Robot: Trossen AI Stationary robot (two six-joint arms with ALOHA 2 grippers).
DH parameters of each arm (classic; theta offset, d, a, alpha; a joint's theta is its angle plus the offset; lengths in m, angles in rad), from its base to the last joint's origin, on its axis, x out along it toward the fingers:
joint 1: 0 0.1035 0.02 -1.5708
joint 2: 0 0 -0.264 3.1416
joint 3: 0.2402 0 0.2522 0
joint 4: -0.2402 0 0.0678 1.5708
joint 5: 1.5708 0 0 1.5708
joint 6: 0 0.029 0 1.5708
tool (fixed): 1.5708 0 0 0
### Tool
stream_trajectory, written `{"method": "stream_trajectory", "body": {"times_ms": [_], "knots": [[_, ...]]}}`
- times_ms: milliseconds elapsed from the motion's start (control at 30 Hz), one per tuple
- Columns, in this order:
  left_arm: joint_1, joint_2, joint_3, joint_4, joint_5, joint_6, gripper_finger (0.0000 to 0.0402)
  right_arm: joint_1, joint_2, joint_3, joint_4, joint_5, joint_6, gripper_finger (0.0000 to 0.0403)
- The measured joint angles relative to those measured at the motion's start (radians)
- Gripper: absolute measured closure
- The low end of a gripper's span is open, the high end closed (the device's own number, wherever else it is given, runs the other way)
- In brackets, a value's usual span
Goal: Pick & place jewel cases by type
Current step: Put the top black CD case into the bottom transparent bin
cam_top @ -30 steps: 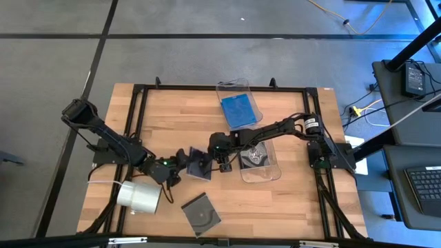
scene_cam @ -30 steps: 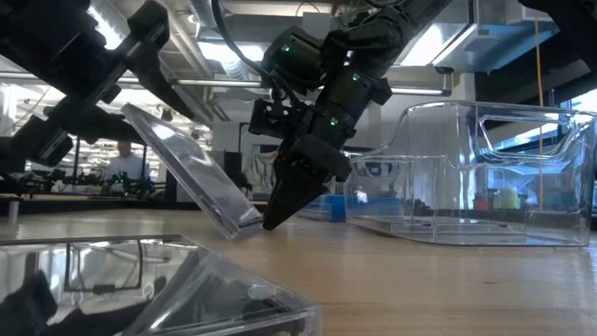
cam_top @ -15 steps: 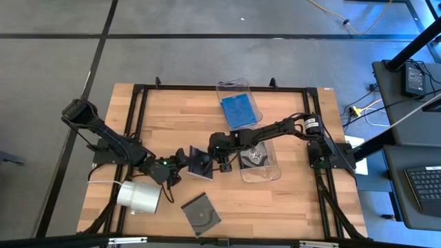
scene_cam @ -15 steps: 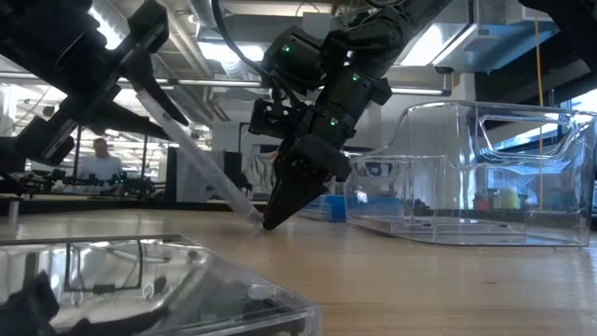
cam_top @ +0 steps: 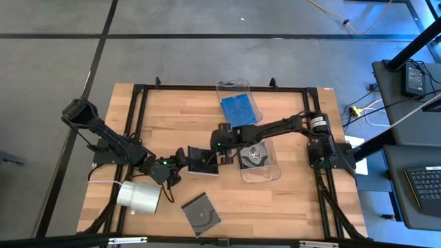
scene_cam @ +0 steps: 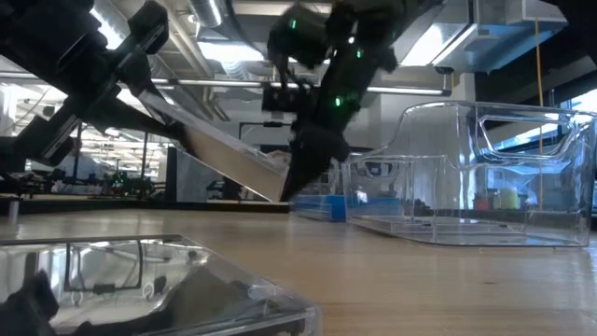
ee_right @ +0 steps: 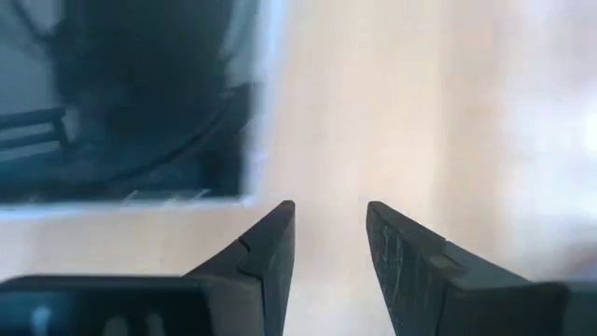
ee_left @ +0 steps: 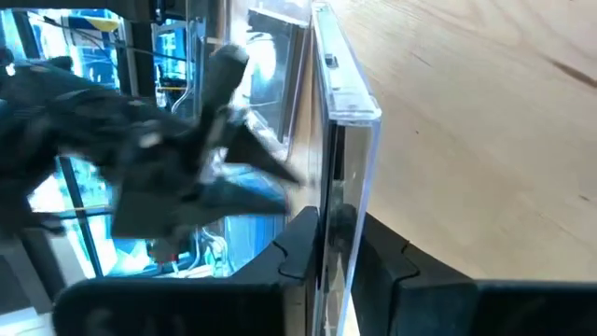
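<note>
From above, my left tool pinches one edge of a dark jewel case mid-tabletop, my right tool at its far edge; an edge-only grip could let it twist free. Level across the tabletop, the case hangs tilted, clear of the wood. My right wrist shows fingers apart, holding nothing; my left wrist shows fingers clamped on the case.

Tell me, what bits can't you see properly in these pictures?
- Low view: the right gripper is motion-blurred, so it is unclear whether it touches the held jewel case in the left gripper.
- Right wrist view: blur hides what is inside that case.
- Low view: the front jewel case is cut off by the bottom edge.
- High view: the cases in the clear bins are too small to read.
</note>
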Motion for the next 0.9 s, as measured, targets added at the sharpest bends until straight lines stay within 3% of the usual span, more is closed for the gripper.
{"method": "stream_trajectory", "body": {"times_ms": [200, 400, 467, 567, 733, 900], "knots": [[-0.001, 0.0, 0.0, 0.0, 0.001, -0.036, 0.0366, 0.0, -0.112, 0.042, -0.032, 0.098, -0.009, 0.0264], [-0.001, 0.0, 0.0, 0.079, -0.078, -0.037, 0.0367, 0.011, -0.316, 0.061, -0.228, 0.347, 0.078, 0.0264], [-0.001, 0.0, 0.0, 0.141, -0.148, -0.031, 0.0367, 0.018, -0.388, 0.061, -0.281, 0.367, 0.127, 0.0264], [0.014, 0.0, 0.0, 0.243, -0.17, 0.046, 0.0366, 0.032, -0.479, 0.053, -0.337, 0.361, 0.19, 0.0264], [0.114, 0.0, 0.006, 0.4, -0.042, 0.146, 0.0367, 0.03, -0.572, -0.022, -0.348, 0.358, 0.265, 0.0264], [0.231, 0.05, 0.086, 0.403, 0.136, 0.222, 0.0366, 0.014, -0.59, -0.075, -0.347, 0.357, 0.302, 0.0264]]}}
